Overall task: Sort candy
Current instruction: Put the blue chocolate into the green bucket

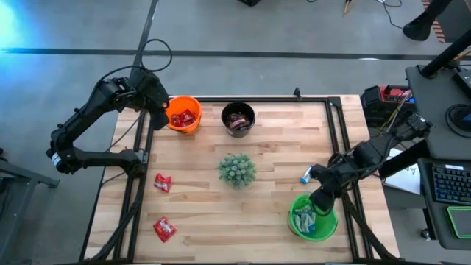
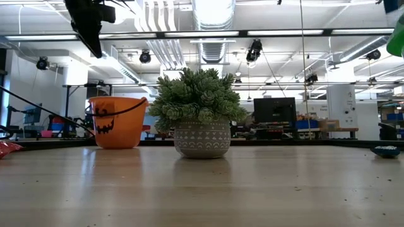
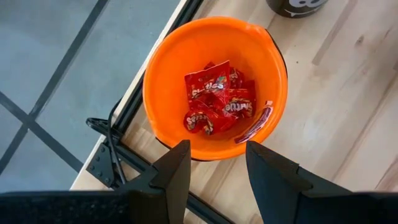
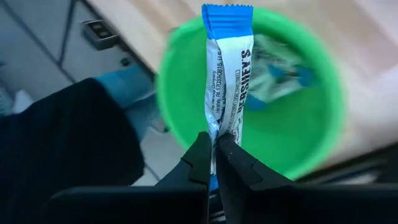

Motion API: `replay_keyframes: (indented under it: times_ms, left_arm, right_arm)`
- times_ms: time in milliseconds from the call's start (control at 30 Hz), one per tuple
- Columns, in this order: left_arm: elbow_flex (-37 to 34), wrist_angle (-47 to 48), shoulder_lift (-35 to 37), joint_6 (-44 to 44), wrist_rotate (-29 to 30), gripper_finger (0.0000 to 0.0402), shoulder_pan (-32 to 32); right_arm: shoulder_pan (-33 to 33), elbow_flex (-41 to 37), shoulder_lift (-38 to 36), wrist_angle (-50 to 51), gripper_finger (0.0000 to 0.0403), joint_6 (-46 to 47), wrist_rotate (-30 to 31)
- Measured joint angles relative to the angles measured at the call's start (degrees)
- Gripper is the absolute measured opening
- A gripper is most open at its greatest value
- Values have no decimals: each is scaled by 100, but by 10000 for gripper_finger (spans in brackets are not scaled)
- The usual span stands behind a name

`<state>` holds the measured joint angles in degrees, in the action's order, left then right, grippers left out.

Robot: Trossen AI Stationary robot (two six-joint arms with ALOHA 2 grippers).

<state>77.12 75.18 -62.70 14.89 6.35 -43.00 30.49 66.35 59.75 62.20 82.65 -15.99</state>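
We find the right gripper (image 4: 213, 163) at about 4 o'clock on the table (image 1: 272, 221), clamped on a blue-and-white candy bar (image 4: 227, 81) that stands up from its fingertips, directly above the green bucket (image 1: 294, 206). More blue-and-white candy (image 1: 304, 219) lies inside that bucket. The left gripper (image 3: 216, 163) hangs over the orange bucket (image 3: 168, 68) at 11 o'clock, its fingers (image 3: 175, 171) apart and holding nothing. We see red candy (image 3: 217, 99) heaped in the bottom of the orange bucket. A black bucket (image 1: 238, 118) at 12 o'clock, just beside the orange one, holds reddish-purple candy (image 1: 237, 121). We note two red candies still loose on the table: one (image 1: 163, 182) at 9 o'clock, the other (image 1: 164, 229) at 8 o'clock. One blue candy (image 1: 304, 177) lies loose at 3 o'clock, near the right arm (image 1: 368, 156). A spiky green plant (image 1: 237, 170) in a patterned pot (image 2: 202, 139) sits mid-table.
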Motion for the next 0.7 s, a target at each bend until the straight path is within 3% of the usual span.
replay_keyframes:
  times_ms: [233, 700]
  left_arm:
    - [0, 5, -2, 0, 47, 137, 0]
    - [0, 77, 0, -194, 68, 137, 0]
  right_arm:
    - [249, 0, 196, -871, 9, 158, -98]
    - [841, 0, 506, -897, 10, 288, -109]
